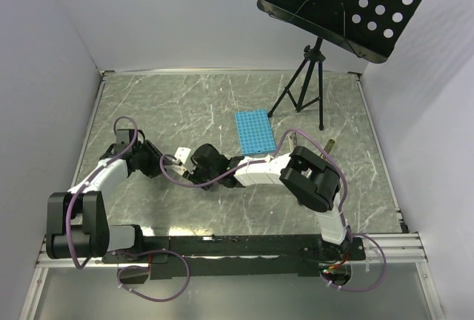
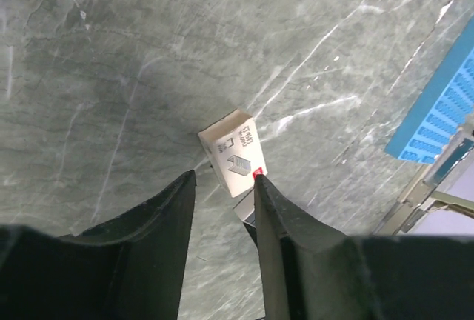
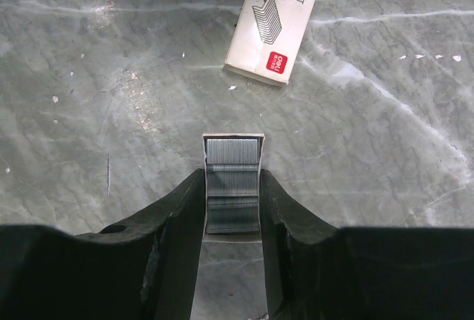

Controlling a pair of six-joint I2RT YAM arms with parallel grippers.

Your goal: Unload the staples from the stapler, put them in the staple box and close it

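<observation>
My right gripper [image 3: 231, 175] is shut on a small white card tray [image 3: 232, 139] that holds grey staples [image 3: 233, 161] in flat strips, just above the marble table. The tray's white sleeve box with a red label [image 3: 275, 24] lies on the table ahead of it. The box also shows in the left wrist view [image 2: 233, 153] and in the top view [image 1: 183, 151]. My left gripper [image 2: 222, 179] is open and empty, its tips just short of that box. In the top view both grippers meet at the table's middle left, left gripper [image 1: 167, 163] and right gripper [image 1: 189, 166]. No stapler shows in any view.
A blue studded plate [image 1: 254, 131] lies right of centre and also shows in the left wrist view [image 2: 444, 109]. A black tripod music stand [image 1: 311, 83] stands at the back right. White walls enclose the table on three sides.
</observation>
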